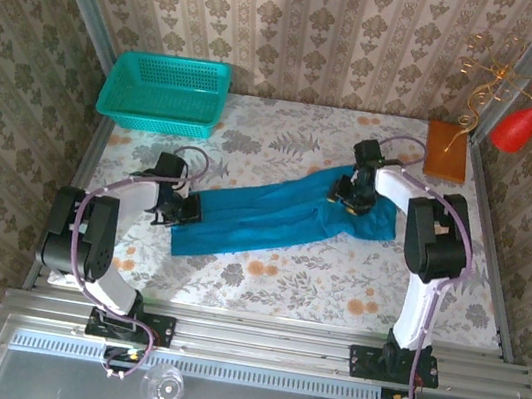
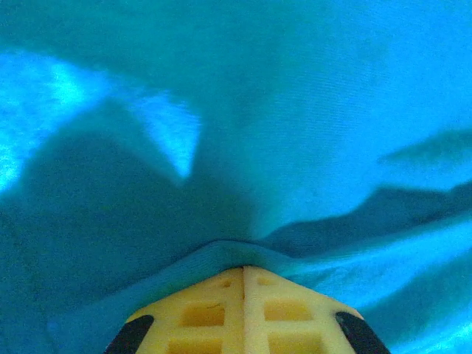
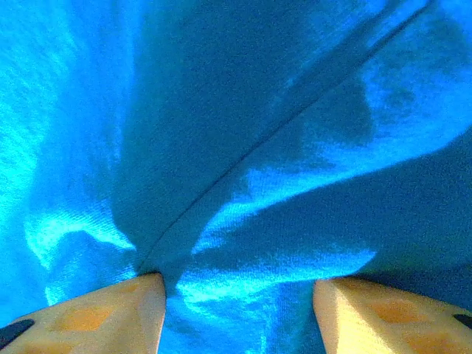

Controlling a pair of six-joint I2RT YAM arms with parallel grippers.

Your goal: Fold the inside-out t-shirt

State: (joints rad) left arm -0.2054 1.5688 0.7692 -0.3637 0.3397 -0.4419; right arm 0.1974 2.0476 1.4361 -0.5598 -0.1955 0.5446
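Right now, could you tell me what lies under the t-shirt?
The floral table shows all around the t-shirt; whatever lies directly beneath the cloth is covered.

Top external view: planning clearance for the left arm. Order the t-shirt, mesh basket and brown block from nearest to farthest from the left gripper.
1. t-shirt, its left end at the left gripper.
2. mesh basket, back left corner.
3. brown block, back right.

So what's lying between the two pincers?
The blue t-shirt, stretched from the left pincer to the right pincer, in the top view.
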